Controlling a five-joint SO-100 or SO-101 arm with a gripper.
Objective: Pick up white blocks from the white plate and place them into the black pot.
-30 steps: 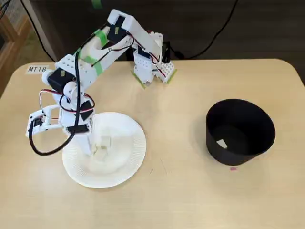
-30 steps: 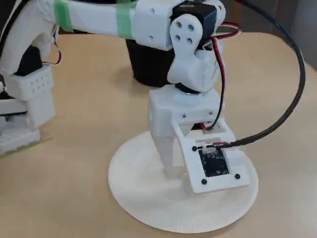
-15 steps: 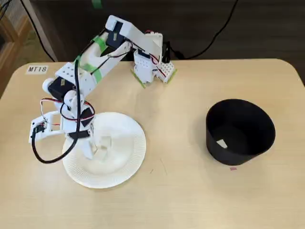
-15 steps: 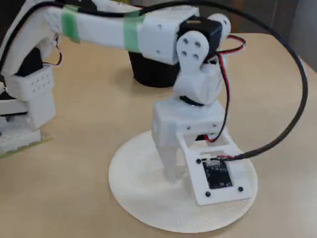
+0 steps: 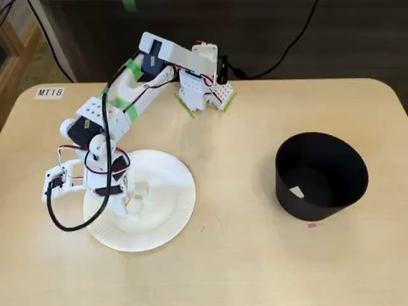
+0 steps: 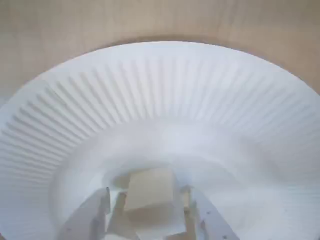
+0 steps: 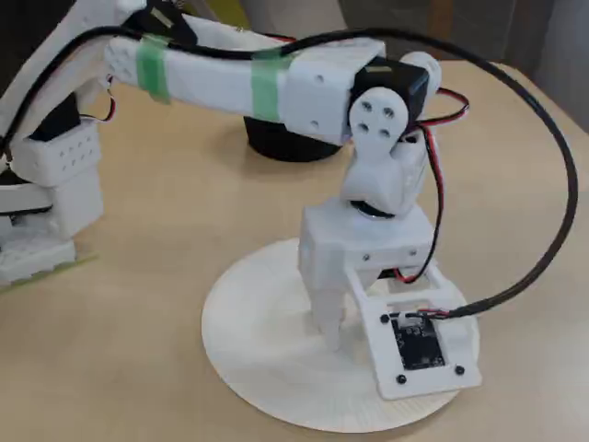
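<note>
The white plate (image 5: 172, 191) lies at the left of the table in a fixed view. My gripper (image 5: 127, 203) points down onto it. In the wrist view the gripper (image 6: 147, 192) has a cream white block (image 6: 150, 192) between its jaws, which stand close against its sides. More cream pieces show just below it (image 6: 155, 231). Another white block (image 5: 141, 188) lies on the plate beside the gripper. The black pot (image 5: 319, 201) stands at the right with one white block (image 5: 296, 191) inside. In another fixed view one finger (image 7: 327, 318) touches the plate (image 7: 267, 368).
The arm's base (image 5: 204, 89) is clamped at the table's far edge. A black cable (image 5: 70, 220) loops from the wrist over the plate's left rim. A small pink mark (image 5: 312, 224) sits in front of the pot. The pot (image 7: 276, 143) shows behind the arm.
</note>
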